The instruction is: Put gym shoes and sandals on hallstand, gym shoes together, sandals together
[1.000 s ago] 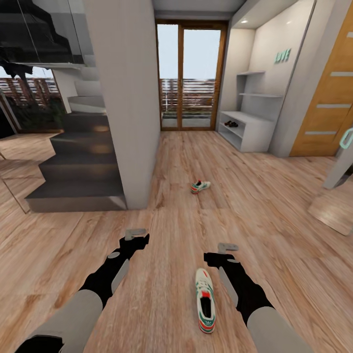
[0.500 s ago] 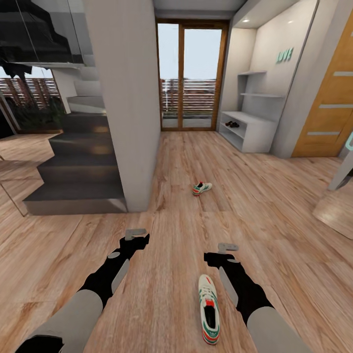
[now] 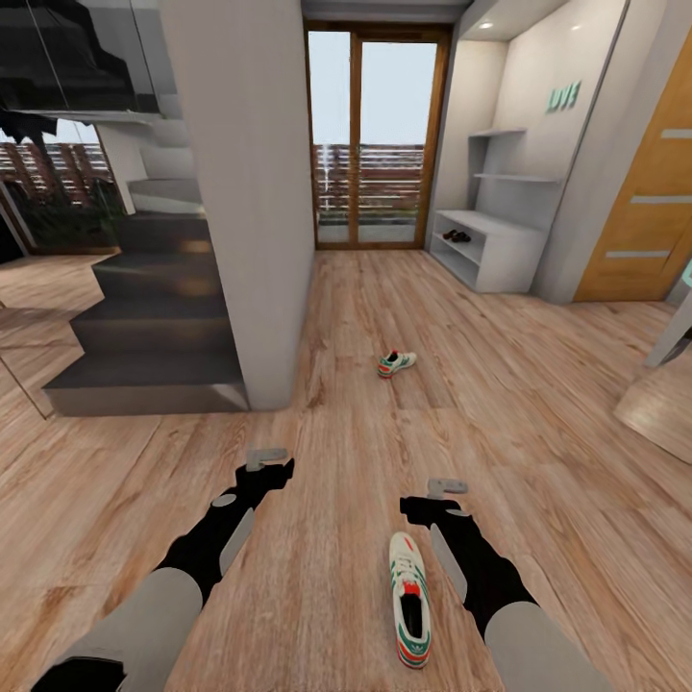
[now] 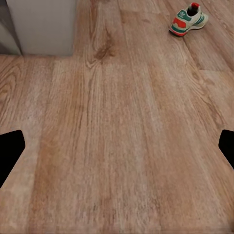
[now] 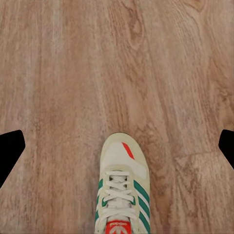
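One gym shoe [image 3: 410, 601] lies on the corridor floor [image 3: 346, 452] just left of my right forearm, toe pointing away; its toe and laces fill the near part of the right wrist view as the gym shoe [image 5: 118, 195]. The second gym shoe [image 3: 395, 362] lies farther ahead in mid-corridor, also seen as the gym shoe [image 4: 188, 19]. My left gripper [image 3: 267, 461] hovers open over bare planks and my right gripper open by the near gym shoe's toe, both holding nothing. The white hallstand [image 3: 500, 258] stands at the far right wall, with two small dark sandals [image 3: 457, 236] on its shelf tier.
A thick white pillar [image 3: 250, 192] and dark stairs [image 3: 144, 327] rise at the left. Glass balcony doors [image 3: 375, 135] close the corridor's far end. A wooden door [image 3: 644, 192] is at the right, with an angled panel [image 3: 663, 404] beside it.
The whole view has shifted slightly as the camera moved; the near gym shoe sits a little lower in the picture. Both arms keep the same pose and both grippers stay open.
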